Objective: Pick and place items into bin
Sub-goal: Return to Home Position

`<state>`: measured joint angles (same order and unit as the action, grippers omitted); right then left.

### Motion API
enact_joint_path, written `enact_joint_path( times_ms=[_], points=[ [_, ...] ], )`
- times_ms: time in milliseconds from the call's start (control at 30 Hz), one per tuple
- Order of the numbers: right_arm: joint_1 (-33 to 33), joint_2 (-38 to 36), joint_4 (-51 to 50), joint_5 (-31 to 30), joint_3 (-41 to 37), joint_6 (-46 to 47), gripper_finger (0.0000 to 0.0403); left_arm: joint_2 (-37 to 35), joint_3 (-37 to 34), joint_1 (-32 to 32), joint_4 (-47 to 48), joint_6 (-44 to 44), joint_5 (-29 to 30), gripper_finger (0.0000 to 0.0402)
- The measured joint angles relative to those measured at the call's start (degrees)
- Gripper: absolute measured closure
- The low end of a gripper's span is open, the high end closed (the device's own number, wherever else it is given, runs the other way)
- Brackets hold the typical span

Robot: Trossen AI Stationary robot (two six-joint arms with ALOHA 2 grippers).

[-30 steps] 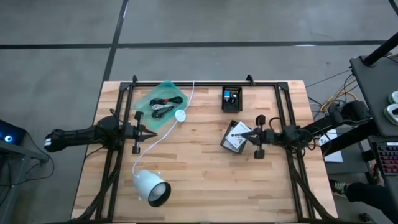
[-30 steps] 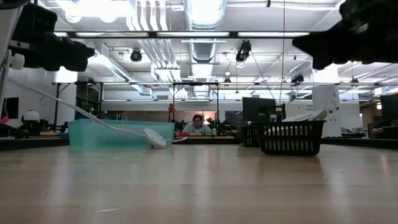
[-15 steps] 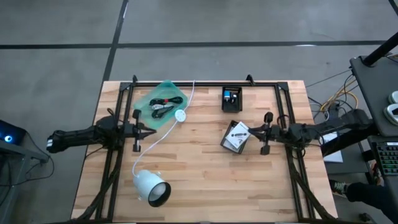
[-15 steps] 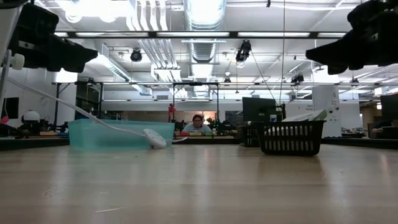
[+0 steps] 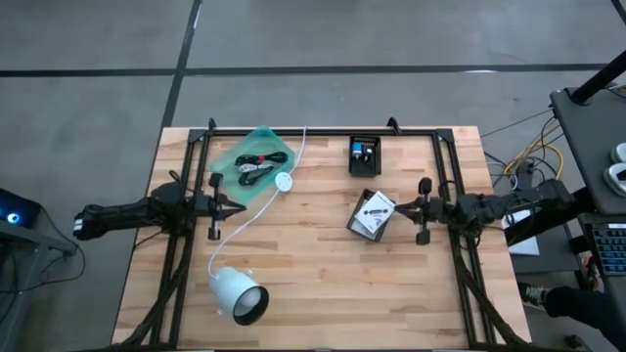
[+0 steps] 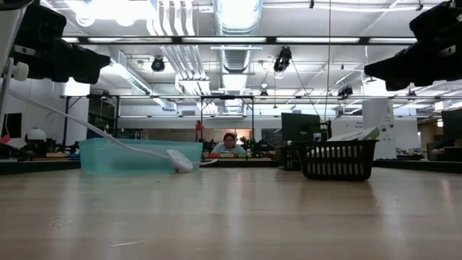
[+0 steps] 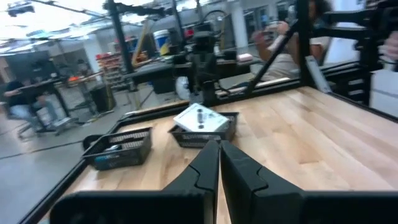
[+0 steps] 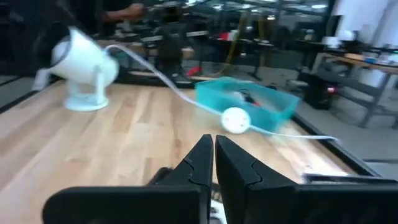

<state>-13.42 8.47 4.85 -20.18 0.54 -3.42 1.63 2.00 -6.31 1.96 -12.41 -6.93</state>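
The left gripper (image 5: 235, 207) hovers over the left side of the table (image 5: 313, 264), just beside the white cord (image 5: 256, 207). In its wrist view its fingers (image 7: 205, 168) are pressed together with nothing between them. The right gripper (image 5: 399, 207) hangs over the right side, its tip just beside the lower black bin (image 5: 353, 229). Its fingers (image 8: 200, 158) are likewise closed on each other and carry nothing.

The black coiled cable (image 5: 256, 166) lies inside the green bin (image 5: 227, 156) near the table's far left. The white cards (image 5: 374, 212) lie in the lower black bin, one sticking up above the rim in the left wrist view (image 7: 200, 118). Their dark print is too small to read, and no other writing can be made out. The upper black bin (image 5: 353, 164) holds something blue and white that is too small to tell.

The cord runs across the green bin's edge to its round disc (image 5: 284, 181) and on to the lamp (image 5: 238, 294) at the near left. In the low view both arms are cut off to dark shapes at the top corners, and the green bin's (image 6: 137, 154) translucent wall hides the cable. A person (image 6: 229, 144) sits far behind the table
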Motion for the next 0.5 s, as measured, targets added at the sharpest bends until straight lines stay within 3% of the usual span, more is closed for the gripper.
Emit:
enact_joint_path(
  times_ms=[267, 500],
  points=[
    [0.32, -0.37, 0.52, -1.55, 0.00, -5.51, 0.0394, 0.00, 0.16, -0.07, 0.53, -1.12, -1.53, 0.0401],
    [0.86, -0.87, 0.64, -4.27, 0.00, 1.74, 0.0394, -0.05, 0.33, -0.07, 1.11, 6.10, -1.60, 0.0401]
  ],
)
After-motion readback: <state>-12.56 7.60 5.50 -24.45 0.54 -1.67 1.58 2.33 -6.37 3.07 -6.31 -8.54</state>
